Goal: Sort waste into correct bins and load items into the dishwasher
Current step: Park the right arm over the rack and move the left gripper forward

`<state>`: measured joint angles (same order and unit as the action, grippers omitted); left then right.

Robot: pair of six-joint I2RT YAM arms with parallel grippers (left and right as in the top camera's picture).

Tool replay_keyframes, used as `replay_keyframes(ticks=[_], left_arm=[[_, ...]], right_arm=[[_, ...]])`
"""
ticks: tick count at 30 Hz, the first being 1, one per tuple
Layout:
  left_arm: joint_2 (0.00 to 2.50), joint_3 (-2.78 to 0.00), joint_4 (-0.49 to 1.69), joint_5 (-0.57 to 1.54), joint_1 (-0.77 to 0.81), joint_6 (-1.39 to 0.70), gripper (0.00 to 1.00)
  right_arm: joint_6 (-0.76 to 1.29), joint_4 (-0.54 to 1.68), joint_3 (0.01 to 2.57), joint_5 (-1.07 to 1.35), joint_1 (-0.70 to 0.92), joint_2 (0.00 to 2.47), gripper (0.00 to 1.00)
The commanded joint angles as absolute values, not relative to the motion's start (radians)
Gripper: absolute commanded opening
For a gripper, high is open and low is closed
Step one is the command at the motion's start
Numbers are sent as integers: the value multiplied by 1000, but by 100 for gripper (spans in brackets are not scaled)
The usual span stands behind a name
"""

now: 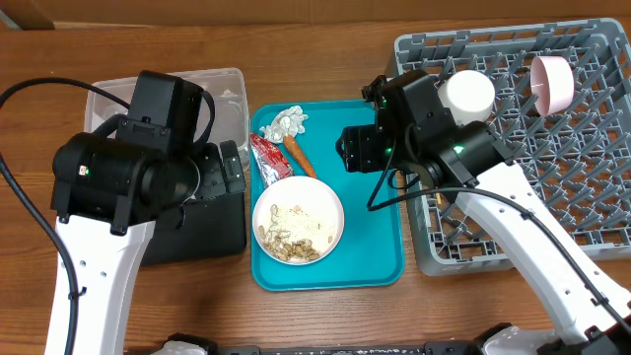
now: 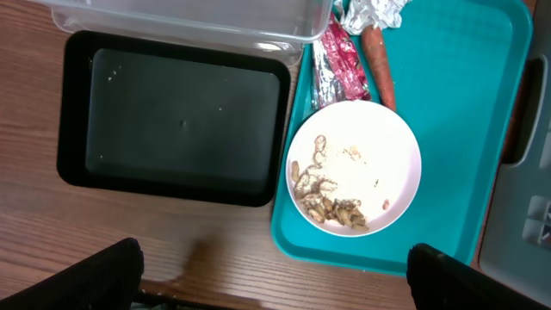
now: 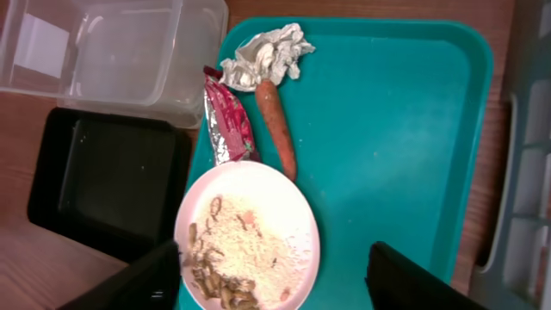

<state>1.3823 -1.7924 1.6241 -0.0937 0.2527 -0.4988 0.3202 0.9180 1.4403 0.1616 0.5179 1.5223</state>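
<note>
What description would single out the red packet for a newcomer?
In the overhead view, find the teal tray mid-table. Along its left edge, just above the white plate, lies the red packet. It is flat and red with silver ends, unlike the orange carrot piece beside it and the crumpled silvery wrapper above.

On the worktop point(image 1: 315, 49), the serving tray point(image 1: 375, 247) lies between the shallow tray point(image 1: 212, 232) on the left (tub point(image 1: 232, 99) just behind it) and the dish rack point(image 1: 582, 177) on the right. On the serving tray, the plate point(image 1: 335, 202) with scraps point(image 1: 291, 242) is in front, the packet point(image 1: 266, 158) and carrot piece point(image 1: 301, 156) behind it, and the wrapper point(image 1: 288, 122) rearmost. A cup point(image 1: 466, 94) and bowl point(image 1: 552, 81) sit in the dish rack.
</note>
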Motion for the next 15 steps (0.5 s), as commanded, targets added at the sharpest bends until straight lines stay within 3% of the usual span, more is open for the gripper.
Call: replay_keyframes(ticks=[1,2,15], left_arm=[[1386,-1801,1622,-35,247,-505,100],[1386,-1801,1616,-13,247,-506,100],[1386,-1801,1505,27,247,-524,100]], right_arm=[[340,933,1439,184,516,1549,91],[342,946,1439,176,513,1549,100],[342,974,1440,-81,497,1233,100]])
